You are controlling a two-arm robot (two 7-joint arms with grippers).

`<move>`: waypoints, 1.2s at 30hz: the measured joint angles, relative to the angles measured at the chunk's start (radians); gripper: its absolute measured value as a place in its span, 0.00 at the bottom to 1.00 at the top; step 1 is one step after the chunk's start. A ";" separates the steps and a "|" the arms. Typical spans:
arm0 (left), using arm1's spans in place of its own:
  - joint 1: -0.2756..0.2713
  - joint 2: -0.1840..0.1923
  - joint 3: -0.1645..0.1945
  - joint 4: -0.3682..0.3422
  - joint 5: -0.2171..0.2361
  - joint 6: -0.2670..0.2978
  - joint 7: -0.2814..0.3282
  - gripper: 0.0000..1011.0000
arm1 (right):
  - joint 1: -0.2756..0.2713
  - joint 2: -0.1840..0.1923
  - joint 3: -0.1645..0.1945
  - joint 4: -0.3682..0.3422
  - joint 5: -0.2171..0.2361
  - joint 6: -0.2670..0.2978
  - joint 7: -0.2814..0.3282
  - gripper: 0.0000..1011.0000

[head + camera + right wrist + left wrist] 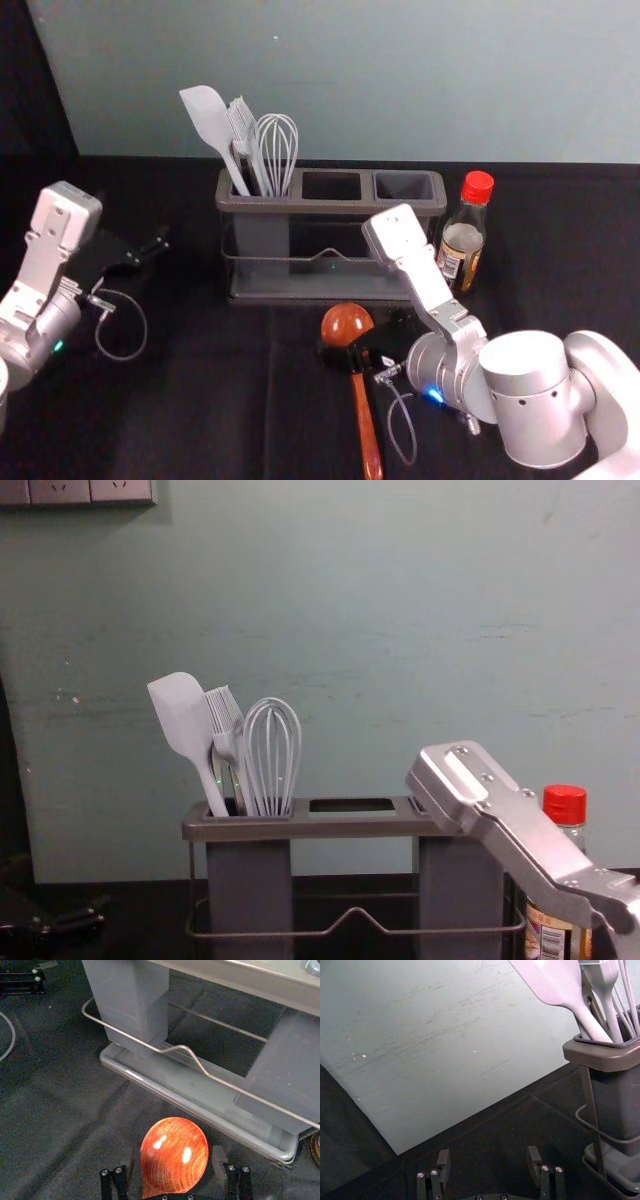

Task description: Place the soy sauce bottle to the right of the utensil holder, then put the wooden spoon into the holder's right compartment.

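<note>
Head view: At about six o'clock of the utensil holder point(300, 207), the right gripper point(174, 1157) straddles the bowl of the wooden spoon point(363, 400), fingers wide apart, gripping nothing. The left gripper point(488, 1160) idles at nine, spread and empty. Closing off-centre could send the smooth, rounded bowl skidding; a low lift could clip the holder's base. The spoon lies lengthwise, bowl toward twelve, handle running just short of six.
</note>
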 joint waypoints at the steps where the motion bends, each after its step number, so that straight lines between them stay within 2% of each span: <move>1: 0.000 0.000 0.000 0.000 0.000 0.000 0.000 0.99 | 0.001 -0.002 0.000 0.002 -0.002 0.000 0.001 0.99; 21: 0.000 0.000 0.000 0.000 0.000 0.000 0.000 0.99 | 0.023 -0.040 0.001 0.053 -0.053 -0.007 0.016 0.99; 36: 0.000 0.000 0.000 0.000 0.000 0.000 0.000 0.99 | 0.015 -0.064 0.019 0.067 -0.081 -0.019 0.030 0.99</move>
